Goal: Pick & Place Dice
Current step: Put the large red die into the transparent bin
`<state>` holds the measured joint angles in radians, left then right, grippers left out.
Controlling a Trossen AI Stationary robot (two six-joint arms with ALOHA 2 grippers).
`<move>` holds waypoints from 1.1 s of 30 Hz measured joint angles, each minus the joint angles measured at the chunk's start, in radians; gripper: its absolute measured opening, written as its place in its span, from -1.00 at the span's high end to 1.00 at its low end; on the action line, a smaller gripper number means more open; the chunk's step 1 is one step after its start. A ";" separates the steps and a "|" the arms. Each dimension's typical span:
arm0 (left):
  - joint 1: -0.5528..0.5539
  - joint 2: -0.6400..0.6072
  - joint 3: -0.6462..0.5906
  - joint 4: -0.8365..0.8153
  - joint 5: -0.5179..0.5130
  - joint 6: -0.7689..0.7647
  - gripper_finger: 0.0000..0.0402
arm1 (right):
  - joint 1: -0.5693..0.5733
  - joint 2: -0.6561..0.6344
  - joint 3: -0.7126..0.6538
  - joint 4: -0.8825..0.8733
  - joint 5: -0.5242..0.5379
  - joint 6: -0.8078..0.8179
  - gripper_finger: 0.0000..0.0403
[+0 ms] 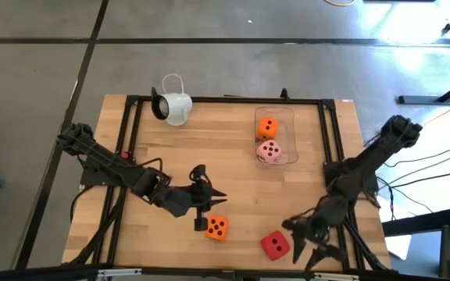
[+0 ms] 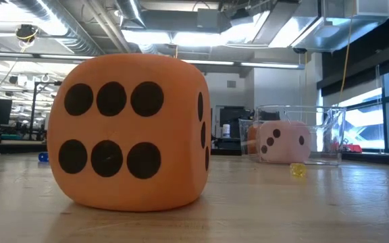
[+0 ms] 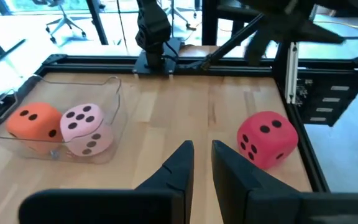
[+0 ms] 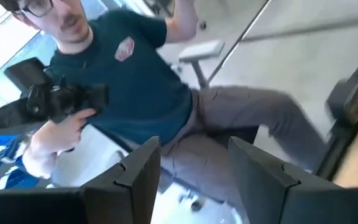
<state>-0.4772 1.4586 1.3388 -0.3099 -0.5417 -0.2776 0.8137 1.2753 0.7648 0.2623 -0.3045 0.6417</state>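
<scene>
An orange die rests on one face on the table near its front. A red die sits to its right. A second orange die and a pale pink die lie in a clear container. My left gripper hovers just behind the first orange die, pointing right. Only a narrow gap shows between its fingers, and nothing is in it. My right gripper is open and empty beside the red die, pointing off the table.
A white mug-like camera lies at the table's far left. A black frame borders the table. Beyond the near edge sits a person holding a dark device. The low view shows a small yellow bead on the table.
</scene>
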 joint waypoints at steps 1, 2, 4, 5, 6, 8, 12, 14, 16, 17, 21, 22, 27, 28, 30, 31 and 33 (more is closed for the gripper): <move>-0.001 0.000 0.000 0.000 -0.009 -0.001 0.74 | 0.009 0.024 0.009 0.000 -0.003 0.006 0.06; -0.002 0.000 0.000 0.000 -0.017 -0.005 0.74 | 0.020 0.049 0.023 0.001 -0.003 0.012 0.06; -0.002 0.000 0.000 0.000 -0.029 -0.014 0.75 | 0.044 0.101 0.065 0.003 -0.015 0.021 0.06; -0.002 0.000 0.000 0.000 -0.036 -0.019 0.75 | 0.055 0.128 0.093 0.003 -0.029 0.021 0.06; -0.002 0.000 0.000 0.000 -0.046 -0.023 0.76 | 0.069 0.158 0.126 0.003 -0.038 0.021 0.06; -0.001 0.000 0.000 0.000 -0.065 -0.030 0.76 | 0.096 0.215 0.203 -0.022 -0.045 0.003 0.06; -0.001 0.000 0.000 0.000 -0.098 -0.049 0.76 | 0.146 0.323 0.394 -0.266 0.014 -0.046 0.06; -0.002 0.000 0.000 0.000 -0.102 -0.051 0.77 | 0.164 0.376 0.484 -0.438 0.082 -0.057 0.06; -0.001 0.000 0.000 0.001 -0.102 -0.052 0.77 | 0.180 0.424 0.558 -0.582 0.161 -0.057 0.06; -0.001 0.000 0.000 0.002 -0.102 -0.055 0.77 | 0.186 0.445 0.585 -0.631 0.199 -0.051 0.06; -0.001 0.000 0.000 0.005 -0.102 -0.074 0.76 | 0.207 0.515 0.628 -0.691 0.279 -0.012 0.06; -0.001 0.000 0.000 0.005 -0.102 -0.076 0.76 | 0.211 0.527 0.629 -0.690 0.279 0.005 0.06; -0.002 0.000 0.000 0.012 -0.103 -0.079 0.76 | 0.225 0.580 0.626 -0.694 0.297 0.061 0.06; -0.002 0.000 0.000 0.018 -0.103 -0.078 0.76 | 0.227 0.589 0.623 -0.697 0.306 0.073 0.06; -0.002 0.000 0.000 0.029 -0.103 -0.078 0.77 | 0.230 0.606 0.617 -0.710 0.328 0.098 0.06; -0.002 0.000 0.000 0.037 -0.104 -0.078 0.77 | 0.230 0.616 0.617 -0.720 0.341 0.112 0.06; -0.002 0.000 0.000 0.051 -0.104 -0.078 0.76 | 0.230 0.633 0.617 -0.746 0.364 0.139 0.06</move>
<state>-0.4793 1.4586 1.3388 -0.2593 -0.6455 -0.3553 1.0439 1.9082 1.3819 -0.4838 0.0595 0.7803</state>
